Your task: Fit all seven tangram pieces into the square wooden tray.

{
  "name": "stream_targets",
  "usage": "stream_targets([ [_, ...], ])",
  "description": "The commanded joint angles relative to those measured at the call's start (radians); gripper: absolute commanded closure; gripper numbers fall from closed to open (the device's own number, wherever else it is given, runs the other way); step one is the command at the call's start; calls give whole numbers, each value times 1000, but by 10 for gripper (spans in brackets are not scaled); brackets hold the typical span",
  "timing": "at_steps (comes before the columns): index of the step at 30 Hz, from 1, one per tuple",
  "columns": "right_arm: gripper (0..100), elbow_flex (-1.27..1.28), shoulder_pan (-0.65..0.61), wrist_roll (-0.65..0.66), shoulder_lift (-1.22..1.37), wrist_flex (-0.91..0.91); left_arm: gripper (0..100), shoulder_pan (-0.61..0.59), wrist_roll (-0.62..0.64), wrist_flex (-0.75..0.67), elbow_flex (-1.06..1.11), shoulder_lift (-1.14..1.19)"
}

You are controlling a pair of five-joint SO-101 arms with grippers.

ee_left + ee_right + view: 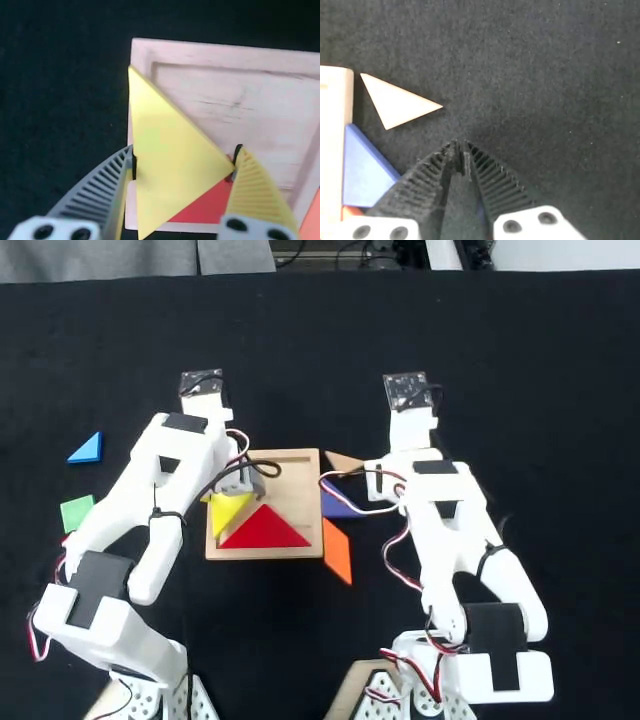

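The left gripper (183, 150) is clamped on a large yellow triangle (160, 135) over the left rim of the pale square wooden tray (240, 95), overlapping the big red triangle (205, 212) lying in the tray's near half. The right gripper (460, 148) hangs empty, jaws closed together, over the black table (545, 60) near a dark blue triangle (362, 170), tan triangle (395, 102) and orange parallelogram (337, 552) beside the tray's right edge; a green square (77, 512) and light blue triangle (87, 449) lie well left.

Pale wooden tray (300, 456), yellow triangle (170, 165), red triangle (264, 530), orange parallelogram (337, 552), black table (520, 350).
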Motion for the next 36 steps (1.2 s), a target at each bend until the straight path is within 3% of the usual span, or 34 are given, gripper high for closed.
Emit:
stream_targets([
  [1, 987, -4, 5, 11, -48, -20, 802, -10, -35, -6, -48, -6],
  [5, 987, -4, 5, 11, -48, -20, 800, -7, -150, -5, -36, -6],
  [8, 987, -4, 5, 11, -48, -20, 795, -5, -130, -9, -27, -6],
  [14, 987, -4, 5, 11, -48, -20, 684, -12, -58, -2, -21, -6],
  [22, 987, -4, 5, 11, -48, -20, 676, -13, -64, 2, -21, -6],
  [29, 987, -4, 5, 11, -48, -20, 603, -21, -64, 112, -67, -8],
  [36, 987, -4, 5, 11, -48, -20, 616, -19, -64, 109, -159, -8],
])
